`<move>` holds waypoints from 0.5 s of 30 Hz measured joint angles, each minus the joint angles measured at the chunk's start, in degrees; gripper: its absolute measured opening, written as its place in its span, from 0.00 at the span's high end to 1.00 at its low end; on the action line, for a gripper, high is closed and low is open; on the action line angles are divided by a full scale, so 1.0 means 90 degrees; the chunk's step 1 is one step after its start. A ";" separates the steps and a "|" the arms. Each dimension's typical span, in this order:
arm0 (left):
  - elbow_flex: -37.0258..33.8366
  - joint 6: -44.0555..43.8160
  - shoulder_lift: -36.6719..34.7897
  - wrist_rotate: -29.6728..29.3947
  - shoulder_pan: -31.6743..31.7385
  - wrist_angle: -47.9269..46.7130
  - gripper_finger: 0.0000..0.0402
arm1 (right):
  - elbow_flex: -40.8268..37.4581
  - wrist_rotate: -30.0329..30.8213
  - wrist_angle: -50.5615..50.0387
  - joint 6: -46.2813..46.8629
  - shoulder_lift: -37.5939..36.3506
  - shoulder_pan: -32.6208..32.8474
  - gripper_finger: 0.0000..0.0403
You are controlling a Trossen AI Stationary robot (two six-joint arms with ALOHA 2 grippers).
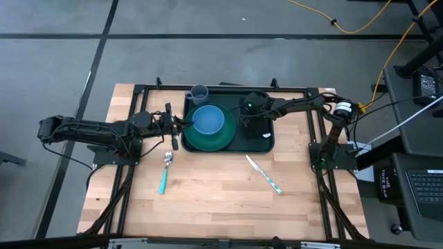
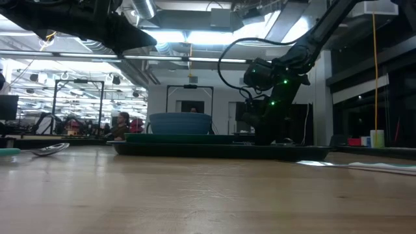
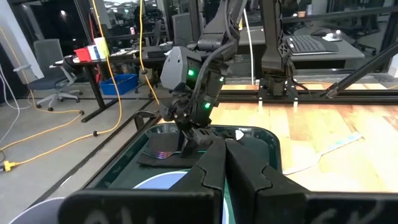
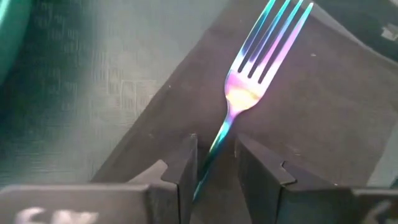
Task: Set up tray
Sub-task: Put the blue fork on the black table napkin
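The dark green tray (image 1: 271, 145) sits at the table's far middle. It carries a round green plate (image 1: 208, 138) with a blue bowl (image 1: 208, 119), a grey cup (image 1: 199, 92) and a black napkin (image 4: 323, 118). My right gripper (image 1: 253, 124) stands over the napkin at the tray's right end, part open around an iridescent fork (image 4: 249, 87). My left gripper (image 1: 181, 124) hovers shut and level at the tray's left rim, touching nothing. My right gripper has the fork's handle (image 4: 214, 152) between its two fingers, just behind the neck. The fingers slant down from the table's right side and run along the handle. The tines point away from the gripper, low over the napkin; whether they rest on it I cannot tell.
A spoon (image 1: 166, 169) with a teal handle lies on the wood in front of the tray's left end. A knife (image 1: 264, 174) lies in front of its right end. Bare wood stretches toward the near edge. The black frame bars run along both table sides.
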 joint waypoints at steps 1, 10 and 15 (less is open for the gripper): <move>0.0000 0.0000 0.0000 0.0000 -0.0001 0.0000 0.98 | 0.0000 0.0000 -0.0002 0.0000 -0.0007 0.0000 0.72; 0.0000 0.0002 0.0000 0.0000 -0.0001 0.0000 0.99 | 0.0002 -0.0002 -0.0007 0.0161 -0.0034 0.0000 0.72; 0.0000 0.0002 0.0000 0.0000 -0.0001 0.0000 0.98 | 0.0002 -0.0003 -0.0022 0.0187 -0.0034 0.0000 0.73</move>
